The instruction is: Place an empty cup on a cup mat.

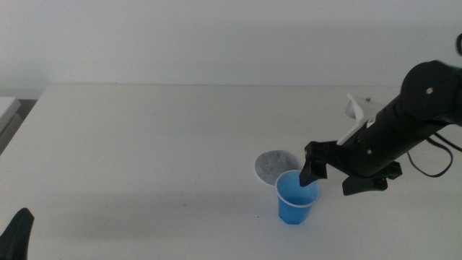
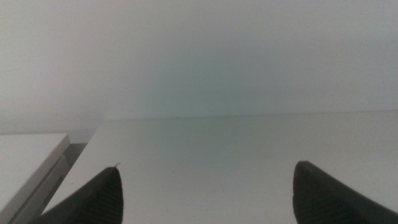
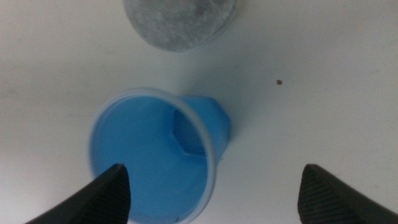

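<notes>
The blue cup stands upright on the table, just in front of the speckled grey cup mat, not on it. My right gripper comes in from the right, open wide. One jaw hangs over the cup's mouth; the other is well clear to the right. In the right wrist view the cup shows its empty blue inside between the right gripper's jaws, and the mat lies beyond it. My left gripper waits at the bottom left corner, open.
A white piece is fixed on top of the right arm near its wrist. A black cable hangs from that arm. The table's left edge and a pale surface beside it show at the left.
</notes>
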Tool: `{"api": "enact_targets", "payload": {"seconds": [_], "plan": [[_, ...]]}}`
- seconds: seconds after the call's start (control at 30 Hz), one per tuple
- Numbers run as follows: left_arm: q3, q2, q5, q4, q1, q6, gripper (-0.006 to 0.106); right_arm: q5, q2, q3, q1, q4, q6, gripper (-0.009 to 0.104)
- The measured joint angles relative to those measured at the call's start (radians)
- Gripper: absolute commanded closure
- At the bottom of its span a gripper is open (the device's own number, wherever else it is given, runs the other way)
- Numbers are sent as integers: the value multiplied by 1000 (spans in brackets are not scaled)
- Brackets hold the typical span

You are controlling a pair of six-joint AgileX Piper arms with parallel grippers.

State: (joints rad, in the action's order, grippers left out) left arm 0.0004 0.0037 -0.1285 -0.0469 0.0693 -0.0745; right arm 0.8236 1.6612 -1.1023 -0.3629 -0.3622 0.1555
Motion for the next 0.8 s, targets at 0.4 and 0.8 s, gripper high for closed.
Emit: {"api": "enact_targets", "payload": {"seconds": [0.4, 0.8], "plan": [[0, 0, 0, 0, 0, 0, 7, -24, 114, -2, -4, 2, 2, 43], [0, 0, 0, 0, 0, 0, 7, -11, 125, -42, -6, -11, -17, 94]]}}
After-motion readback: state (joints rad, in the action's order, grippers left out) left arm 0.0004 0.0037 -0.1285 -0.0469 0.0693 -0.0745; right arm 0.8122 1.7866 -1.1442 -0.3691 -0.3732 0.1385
